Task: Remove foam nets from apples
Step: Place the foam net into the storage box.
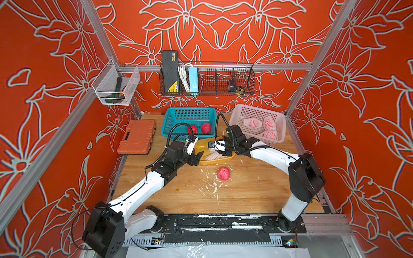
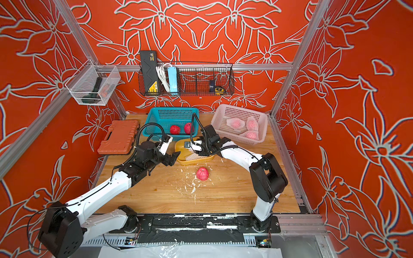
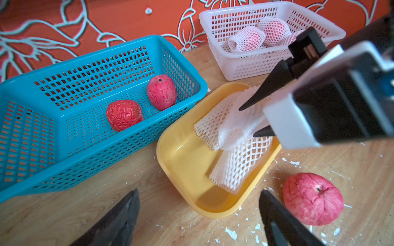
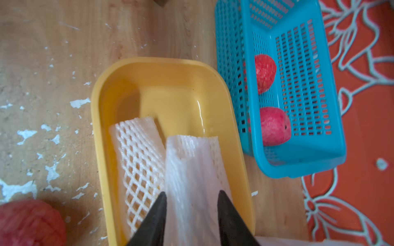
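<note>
A bare red apple lies on the wooden table among white crumbs. Two more bare apples sit in the blue basket. Three apples in white foam nets fill the pale pink basket. My right gripper hangs open over the yellow tray. A blurred foam net sits loose between its fingers, and another net lies flat in the tray. My left gripper stands wide open and empty at the tray's near left corner.
An orange tool case lies at the table's left edge. A wire shelf and a clear bin hang on the walls above the table. Foam crumbs litter the middle of the table.
</note>
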